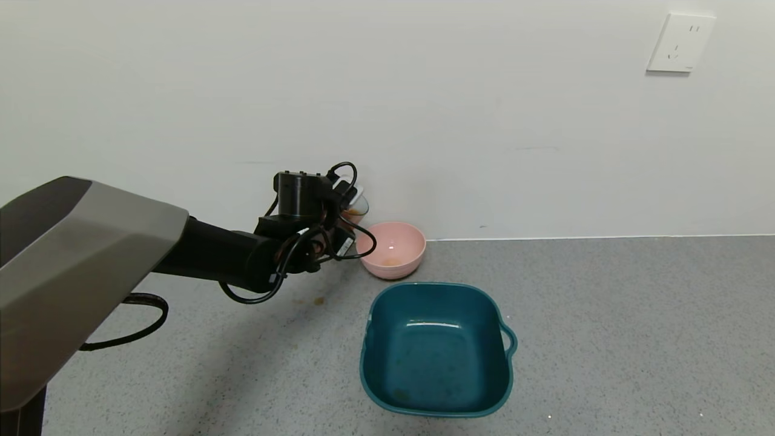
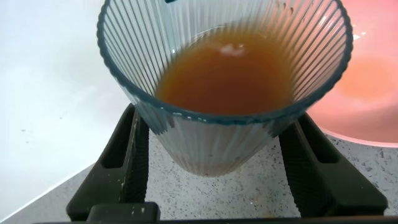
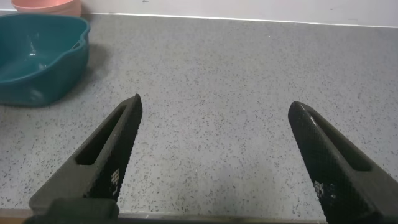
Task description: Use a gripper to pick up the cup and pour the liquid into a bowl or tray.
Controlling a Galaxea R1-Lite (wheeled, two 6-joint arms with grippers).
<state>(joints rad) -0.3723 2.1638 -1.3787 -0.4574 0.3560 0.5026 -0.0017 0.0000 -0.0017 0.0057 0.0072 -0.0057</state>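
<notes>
My left gripper is shut on the ribbed pale blue-green cup and holds it off the counter, just left of the pink bowl. In the left wrist view the cup sits between both black fingers, tilted toward the camera, with orange-brown liquid inside. The pink bowl's rim lies just right of the cup. A little orange liquid lies in the bowl's bottom. My right gripper is open and empty over bare counter, out of the head view.
A dark teal square basin with a handle stands in front of the bowl; it also shows in the right wrist view. Small orange drops mark the grey counter. The white wall runs close behind the bowl.
</notes>
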